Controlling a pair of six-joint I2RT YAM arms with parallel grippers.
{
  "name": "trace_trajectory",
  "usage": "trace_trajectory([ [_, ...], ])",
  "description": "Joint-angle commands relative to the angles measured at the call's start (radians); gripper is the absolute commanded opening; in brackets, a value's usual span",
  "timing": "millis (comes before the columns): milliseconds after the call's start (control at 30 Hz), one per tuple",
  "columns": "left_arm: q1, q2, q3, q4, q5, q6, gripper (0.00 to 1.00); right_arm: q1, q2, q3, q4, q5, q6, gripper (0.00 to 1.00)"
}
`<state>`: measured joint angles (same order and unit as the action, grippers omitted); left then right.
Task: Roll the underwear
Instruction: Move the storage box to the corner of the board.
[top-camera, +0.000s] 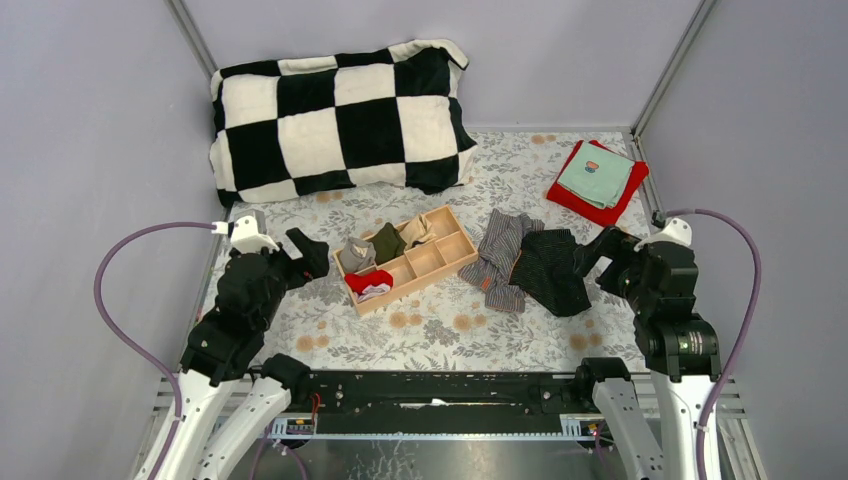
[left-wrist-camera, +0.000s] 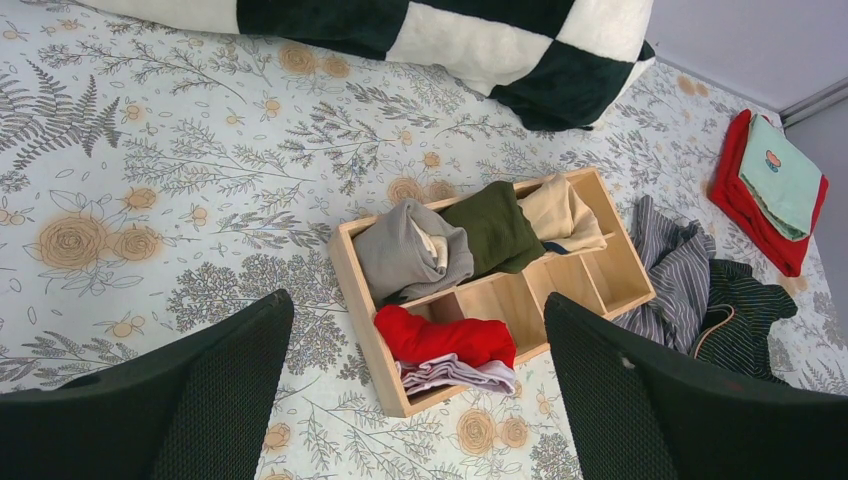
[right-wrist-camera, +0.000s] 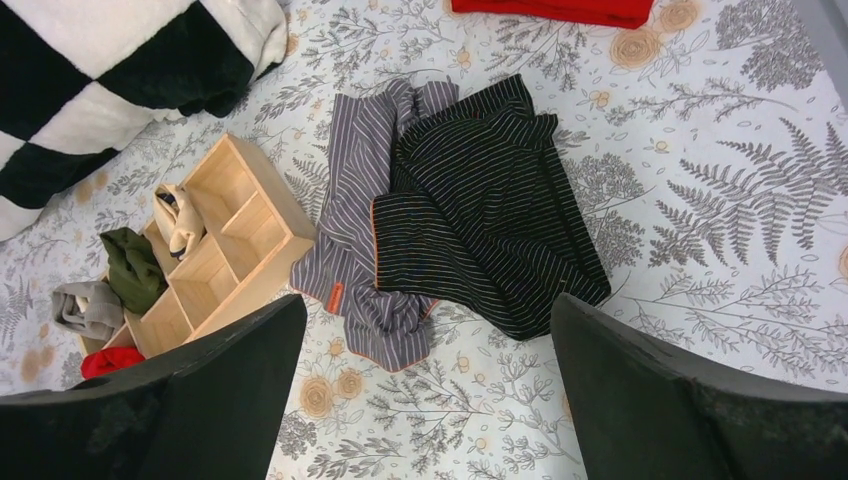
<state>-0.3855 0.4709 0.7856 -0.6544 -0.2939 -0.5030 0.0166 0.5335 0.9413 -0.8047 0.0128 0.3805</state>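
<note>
You see both tools spread wide and gripping nothing: left gripper faces the wooden tray, right gripper faces the underwear.

The underwear lies heaped just right of the tray, the pillow behind both.

We see black shorts with fine pale pinstripes; at their nine o'clock, grey shorts carry dark stripes and orange-brown trim. The pillow is a black-and-white checkerboard. The tablecloth is pale, printed with grey ferns and tan roses. The light wooden box holds a grey roll, an olive roll, a beige roll and a red roll. At one o'clock we find a teal cloth and a red cloth.
</note>
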Motion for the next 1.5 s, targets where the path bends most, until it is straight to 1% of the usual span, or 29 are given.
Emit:
trace_trajectory([
  [0, -0.002, 0.004, 0.005, 0.015, -0.003, -0.005, 0.99, -0.005, 0.045, 0.016, -0.028, -0.023, 0.056, 1.0],
  [133, -0.002, 0.034, 0.011, 0.012, -0.05, -0.018, 0.99, -0.004, 0.114, 0.003, -0.02, -0.09, 0.082, 1.0],
  [267, -0.002, 0.054, -0.014, 0.055, -0.063, -0.043, 0.99, -0.005, 0.163, -0.02, 0.05, -0.232, 0.069, 1.0],
  [400, -0.003, 0.056, -0.037, 0.098, -0.07, -0.03, 0.99, -0.004, 0.254, -0.01, 0.057, -0.247, 0.073, 1.0],
  [567, -0.003, 0.035, -0.056, 0.106, -0.127, -0.008, 0.99, 0.007, 0.39, -0.02, 0.096, -0.267, 0.075, 0.91],
  [633, -0.003, 0.03, -0.067, 0.124, -0.119, -0.003, 0.99, 0.065, 0.435, -0.03, 0.138, -0.23, 0.084, 0.91],
  [733, -0.002, 0.039, -0.066, 0.127, -0.094, 0.002, 0.99, 0.241, 0.526, -0.01, 0.201, -0.128, 0.097, 0.91],
  [800, -0.002, 0.048, -0.065, 0.123, -0.093, -0.004, 0.99, 0.327, 0.601, 0.008, 0.253, -0.126, 0.095, 0.9],
  [867, -0.001, 0.052, -0.068, 0.121, -0.085, -0.012, 0.99, 0.385, 0.694, 0.033, 0.313, -0.12, 0.07, 0.89],
  [1000, -0.001, 0.051, -0.075, 0.125, -0.049, -0.025, 0.99, 0.425, 0.872, 0.117, 0.389, -0.106, -0.035, 0.87],
  [1100, 0.0, 0.043, -0.072, 0.124, -0.063, -0.02, 0.99, 0.432, 1.005, 0.202, 0.409, -0.123, -0.102, 0.86],
  [1167, 0.0, 0.033, -0.072, 0.118, -0.079, -0.024, 0.99, 0.436, 1.073, 0.246, 0.435, -0.16, -0.134, 0.85],
  [1233, -0.001, 0.02, -0.074, 0.119, -0.083, -0.026, 0.99, 0.438, 1.139, 0.29, 0.449, -0.191, -0.148, 0.81],
  [1300, 0.0, 0.012, -0.076, 0.121, -0.084, -0.025, 0.99, 0.441, 1.201, 0.333, 0.448, -0.21, -0.158, 0.73],
  [1333, -0.001, 0.011, -0.075, 0.121, -0.085, -0.023, 0.99, 0.444, 1.231, 0.353, 0.443, -0.207, -0.163, 0.71],
  [1400, -0.001, 0.013, -0.075, 0.121, -0.085, -0.022, 0.99, 0.449, 1.276, 0.381, 0.438, -0.197, -0.17, 0.68],
  [1467, -0.001, 0.02, -0.073, 0.121, -0.08, -0.021, 0.99, 0.452, 1.312, 0.395, 0.444, -0.194, -0.172, 0.68],
])
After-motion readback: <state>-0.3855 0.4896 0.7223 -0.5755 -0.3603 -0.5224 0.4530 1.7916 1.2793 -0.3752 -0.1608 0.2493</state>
